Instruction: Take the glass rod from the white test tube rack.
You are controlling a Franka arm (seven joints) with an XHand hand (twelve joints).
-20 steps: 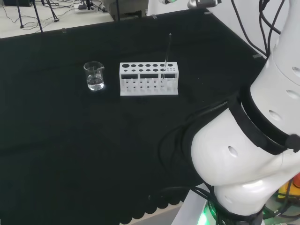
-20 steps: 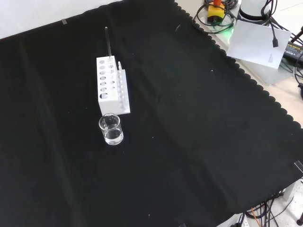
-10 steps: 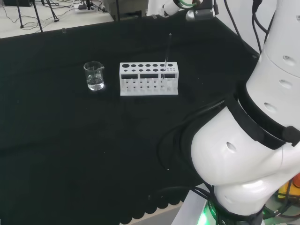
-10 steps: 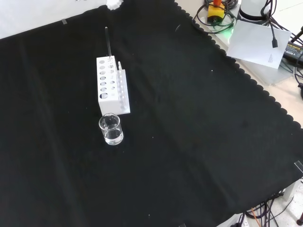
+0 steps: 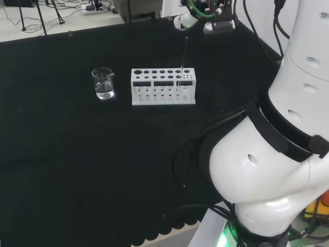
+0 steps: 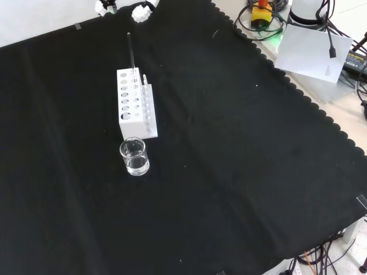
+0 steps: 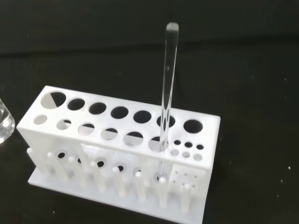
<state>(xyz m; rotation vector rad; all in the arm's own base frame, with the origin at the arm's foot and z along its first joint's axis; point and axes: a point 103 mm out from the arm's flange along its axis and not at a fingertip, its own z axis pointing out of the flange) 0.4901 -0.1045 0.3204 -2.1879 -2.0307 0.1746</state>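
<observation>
In the head view, the rack is sitting near the middle of the black cloth, and the rod is standing almost upright in a hole toward the rack's 3 o'clock end, its top rising well above the rack. A beaker with a little clear liquid is standing just off the rack's 9 o'clock end, apart from it. The hand is showing at the view's top edge, at about 12 o'clock from the rod and clear of it; white fingertips are peeking out there, but I cannot tell how far the fingers are spread, and nothing is showing in their hold. The arm's white links are bulking large at 4 o'clock. In the front view, the rack is running lengthwise away from the camera, with the rod rising from its far end and the beaker standing at 6 o'clock from it, close by. The hand is showing as white tips at the top edge, at 12 o'clock from the rod and not touching it. In the wrist view, the rack is lying close below the camera, and the rod is standing in a hole of the row next to the pegs, beside the cluster of small holes, with its foot down between the pegs. The beaker's lower part is just showing beyond the rack's other end.
</observation>
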